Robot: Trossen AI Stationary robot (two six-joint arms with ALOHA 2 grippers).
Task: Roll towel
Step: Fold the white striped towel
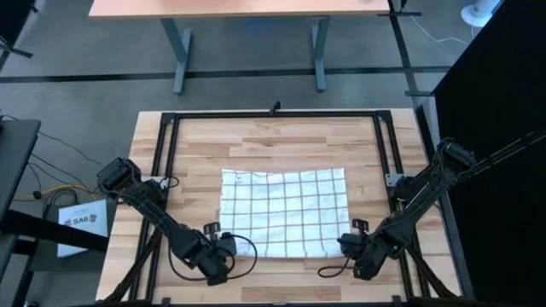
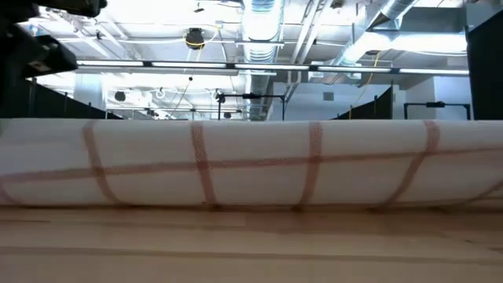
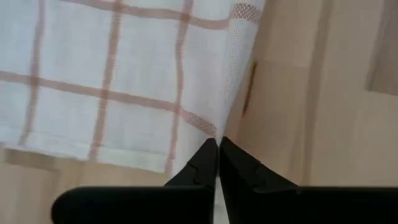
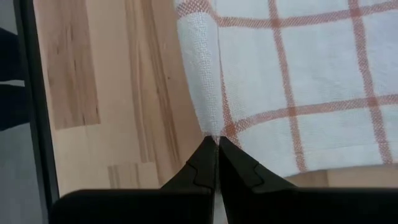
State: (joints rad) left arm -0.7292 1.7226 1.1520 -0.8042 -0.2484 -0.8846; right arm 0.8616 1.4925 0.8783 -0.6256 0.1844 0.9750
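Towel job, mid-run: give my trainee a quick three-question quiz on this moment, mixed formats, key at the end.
1. True or false: both grippers are pinching the towel at its near edge.
2. Multiple choice: the left gripper grips the towel at A) a far corner, B) its near left corner, C) the centre.
3. Fill in: the towel lies on the wooden ____.

Key:
1. True; the right gripper is also shut on the cloth, at the near right corner.
2. B.
3. table.
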